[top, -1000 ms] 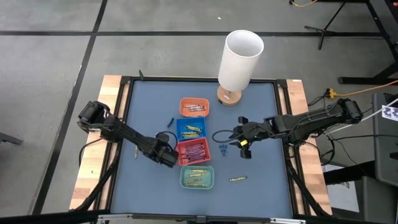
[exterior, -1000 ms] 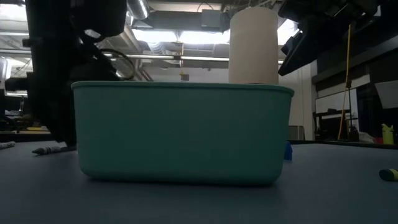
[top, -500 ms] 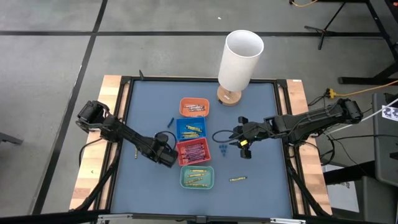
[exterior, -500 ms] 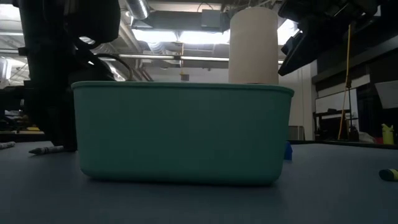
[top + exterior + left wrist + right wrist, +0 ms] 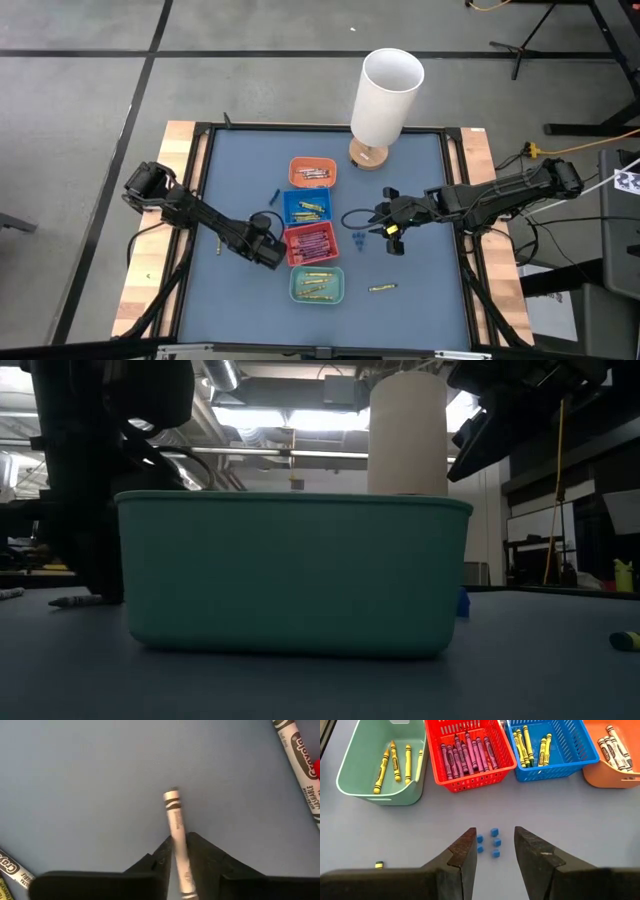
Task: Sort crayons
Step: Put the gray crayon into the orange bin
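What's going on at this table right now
A two-armed robot is sorting crayons into four small trays. The left gripper is down on the table beside the red tray, its jaws closing around a white-wrapped crayon. The right gripper waits with jaws open above a few small blue bits. Yellow crayons lie in the green tray, purple ones in the red. Two yellow crayons are loose on the table.

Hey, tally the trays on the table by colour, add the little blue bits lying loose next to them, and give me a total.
green tray: 1
red tray: 1
blue tray: 1
orange tray: 1
small blue bits: 5
Total: 9
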